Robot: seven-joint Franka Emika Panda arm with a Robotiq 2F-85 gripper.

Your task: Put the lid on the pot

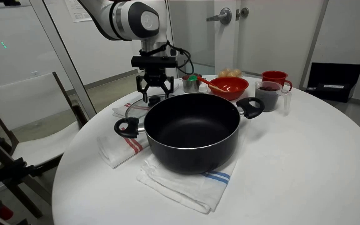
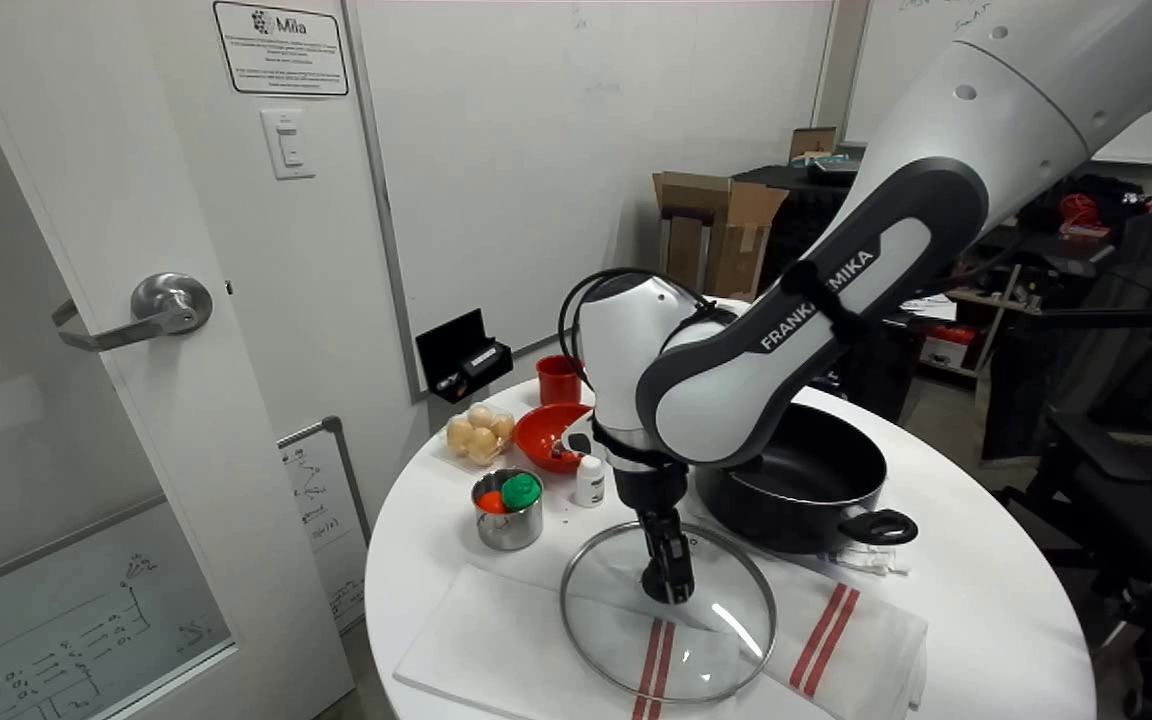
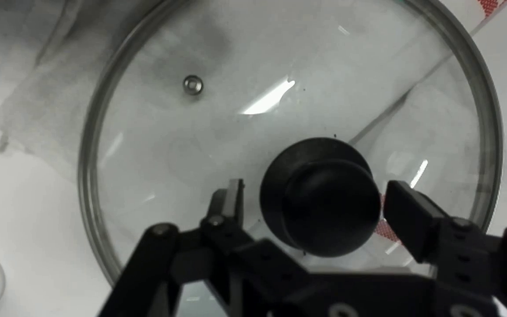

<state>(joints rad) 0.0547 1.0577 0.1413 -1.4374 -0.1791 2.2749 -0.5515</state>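
The clear glass lid [image 1: 137,111] [image 2: 726,650] [image 3: 236,145] with a thin metal rim lies knob up on red-striped towels, beside the pot. Its black knob [image 3: 330,207] fills the middle of the wrist view. My gripper [image 1: 156,96] [image 2: 671,590] [image 3: 319,204] points down over the lid with its fingers on either side of the knob. It is open; a gap shows at the left finger, and the right finger is very close to the knob. The wide black pot [image 1: 192,159] [image 2: 781,515] stands uncovered, its inside empty, with two loop handles.
The pot stands on a blue-striped towel [image 1: 180,190]. A red bowl [image 1: 233,89] with utensils, a metal cup [image 2: 508,530], a white bottle [image 2: 590,482], egg-like balls [image 2: 481,435], a measuring cup [image 1: 267,101] and a red mug [image 1: 273,76] stand near the table's edge.
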